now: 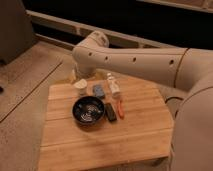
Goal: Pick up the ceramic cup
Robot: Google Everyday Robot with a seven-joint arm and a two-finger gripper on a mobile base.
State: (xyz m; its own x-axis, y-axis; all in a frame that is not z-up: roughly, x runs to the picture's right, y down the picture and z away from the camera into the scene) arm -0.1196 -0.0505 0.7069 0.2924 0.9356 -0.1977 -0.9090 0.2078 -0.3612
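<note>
Worktop: We are looking at a wooden worktop point(105, 142) that is carrying all the loose things.

Ceramic cup: The ceramic cup point(80, 86) is standing upright near the worktop's far left corner. It is sitting just beyond the black bowl point(88, 110) and just left of a blue-grey block point(99, 90), and it appears apart from both.

Tool: The tool point(78, 75) is hanging at the end of the pale arm point(130, 57), well above the cup. We are not able to tell whether it is wide, narrow or holding anything.

Neighbours: A slim white bottle point(114, 85) is lying to the right of the block. A dark bar point(110, 111) and an orange-handled item point(120, 107) are lying nearer us, beside the bowl.

Step in hand: We are reading this as the approach, with the tool lining up over the cup. The cup is resting on the wood, so the grasp and lift are not yet done.

Next move: We are judging that it calls for a long descent centred on the cup, a firm closing across its wall or rim, then a straight lift.

Caution: We are expecting the blue-grey block and the bowl to be leaving little room on those sides.
</note>
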